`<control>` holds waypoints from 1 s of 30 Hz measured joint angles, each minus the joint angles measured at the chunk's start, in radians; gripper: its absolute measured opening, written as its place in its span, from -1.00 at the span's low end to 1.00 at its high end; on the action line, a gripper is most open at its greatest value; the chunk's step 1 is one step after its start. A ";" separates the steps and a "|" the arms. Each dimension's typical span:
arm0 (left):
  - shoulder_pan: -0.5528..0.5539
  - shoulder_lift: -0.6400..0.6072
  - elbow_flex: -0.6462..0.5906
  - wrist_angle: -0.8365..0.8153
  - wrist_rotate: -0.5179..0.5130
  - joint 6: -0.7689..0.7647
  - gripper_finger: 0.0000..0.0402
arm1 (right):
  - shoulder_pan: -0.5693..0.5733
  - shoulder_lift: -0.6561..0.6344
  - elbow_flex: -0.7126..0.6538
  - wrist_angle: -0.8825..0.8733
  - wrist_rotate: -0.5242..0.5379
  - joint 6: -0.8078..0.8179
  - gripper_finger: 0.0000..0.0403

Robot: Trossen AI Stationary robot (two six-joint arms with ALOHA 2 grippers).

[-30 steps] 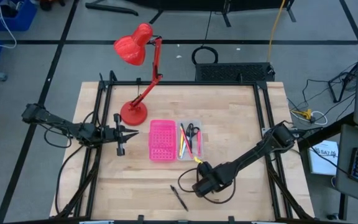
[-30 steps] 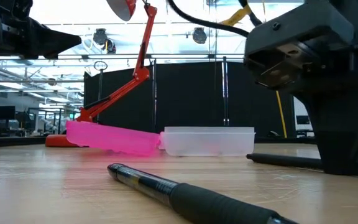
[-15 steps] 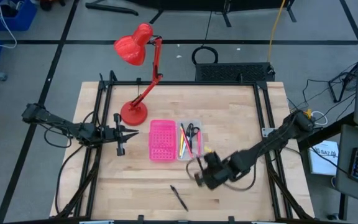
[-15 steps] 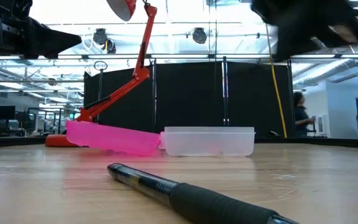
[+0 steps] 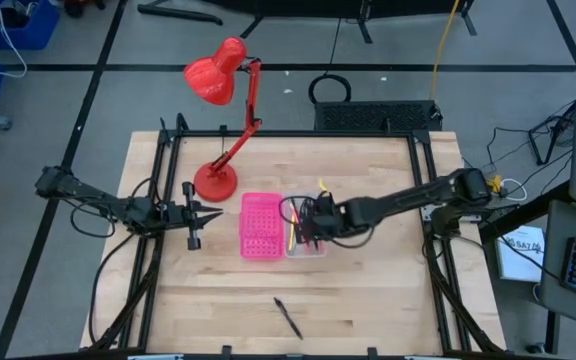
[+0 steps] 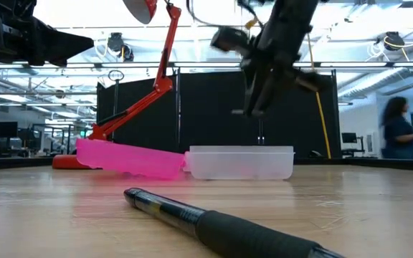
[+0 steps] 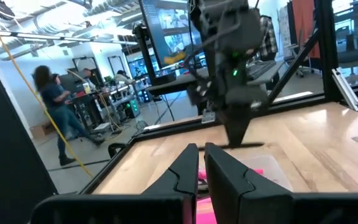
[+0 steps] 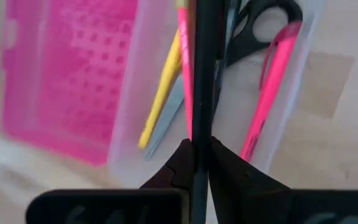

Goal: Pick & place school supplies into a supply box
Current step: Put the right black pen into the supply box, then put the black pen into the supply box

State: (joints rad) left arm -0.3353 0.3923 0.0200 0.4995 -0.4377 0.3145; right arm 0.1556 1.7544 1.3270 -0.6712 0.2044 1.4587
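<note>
gripping a dark pen (image 8: 201,74), right hand (image 5: 311,222) hovers over supply box (image 5: 317,249).

The supply box (image 5: 306,228) is a small rectangular tray of clear translucent plastic, lying flat on the table directly below the right gripper (image 5: 309,224). Inside it, seen past the right gripper (image 8: 199,158): 1 yellow pen (image 8: 161,93) and 2 pink pens (image 8: 267,90), all lying lengthwise, plus black-handled scissors (image 8: 263,18) with metal blades pointing back toward the gripper. A thin black pen (image 8: 201,68) is clamped between the gripper's fingers, running lengthwise over the box. 1 further dark pen (image 5: 288,318) with a clear barrel lies flat on the table, well apart from the right gripper, toward the table's front edge.
</note>
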 joint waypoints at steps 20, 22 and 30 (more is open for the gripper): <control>0.000 0.000 0.000 -0.001 -0.007 0.000 -0.81 | -0.117 0.173 0.002 0.098 -0.057 -0.136 -0.82; 0.000 0.000 0.000 -0.001 -0.007 0.000 -0.81 | -0.116 0.158 0.002 0.099 -0.074 -0.145 -0.70; 0.000 0.000 0.000 -0.001 -0.002 -0.032 -0.81 | -0.089 0.045 0.002 0.075 -0.035 -0.156 -0.29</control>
State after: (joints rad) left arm -0.3353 0.3923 0.0200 0.4983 -0.4397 0.2822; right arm 0.0663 1.7992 1.3285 -0.5962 0.1697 1.3025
